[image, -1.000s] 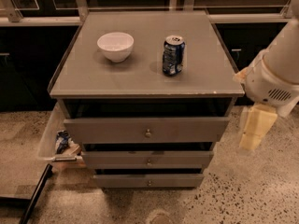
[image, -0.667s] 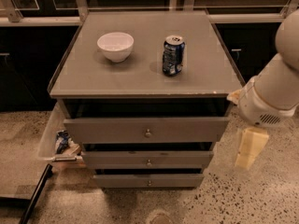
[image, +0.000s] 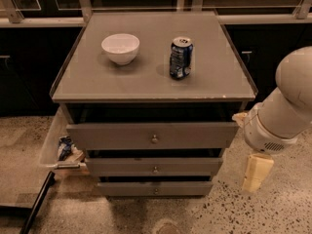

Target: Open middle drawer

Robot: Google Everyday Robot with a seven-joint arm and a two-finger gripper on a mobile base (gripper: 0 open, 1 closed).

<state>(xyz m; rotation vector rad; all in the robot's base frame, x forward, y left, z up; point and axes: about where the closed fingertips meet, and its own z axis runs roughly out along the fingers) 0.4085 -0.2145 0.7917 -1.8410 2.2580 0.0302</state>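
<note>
The grey cabinet (image: 151,77) has three stacked drawer fronts. The middle drawer (image: 122,166) is the mid-sized grey front with a small round metal knob (image: 155,169) at its centre, and a dark gap shows above it. The widest front (image: 112,135) is above it and the slimmest front (image: 126,188) below. My gripper (image: 257,172), cream-coloured, hangs pointing down under the white arm (image: 285,108). It is to the right of the cabinet, about level with the middle drawer, and touches nothing.
A white bowl (image: 120,48) and a blue can (image: 181,57) stand on the cabinet top. A clear bin (image: 52,145) with litter sits on the floor at the left. A dark pole (image: 36,204) lies at lower left. Dark cabinets line the back.
The arm has come down and slightly left beside the cabinet, lowering the gripper from the top drawer's level to the middle drawer's level. The drawers have not moved.
</note>
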